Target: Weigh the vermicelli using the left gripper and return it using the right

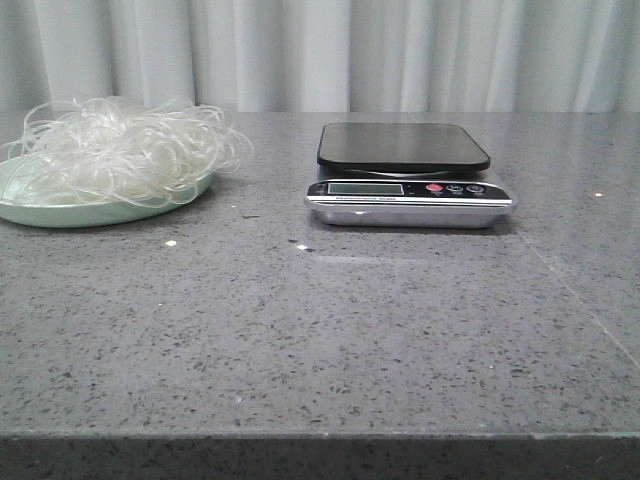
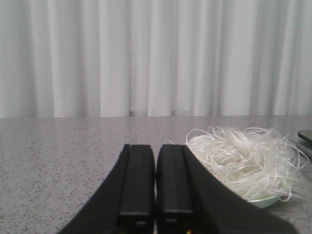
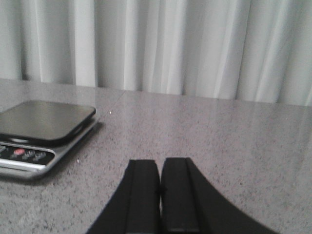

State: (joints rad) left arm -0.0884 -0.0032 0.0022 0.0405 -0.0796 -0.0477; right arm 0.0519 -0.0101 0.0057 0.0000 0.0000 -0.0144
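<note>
The vermicelli [image 1: 120, 148] is a fluffy tangle of thin whitish strands heaped on a pale mint-green plate [image 1: 60, 212] at the far left of the table. It also shows in the left wrist view [image 2: 243, 158]. A kitchen scale [image 1: 405, 175] with a black platform and silver front stands at the centre back; it also shows in the right wrist view [image 3: 41, 131], and its platform is bare. My left gripper [image 2: 156, 148] is shut and empty, low over the table, short of the vermicelli. My right gripper [image 3: 161, 163] is shut and empty, to the right of the scale. Neither gripper shows in the front view.
The grey speckled stone table [image 1: 320, 330] runs to a front edge near the camera. Pale pleated curtains [image 1: 400, 50] hang behind the table's far edge.
</note>
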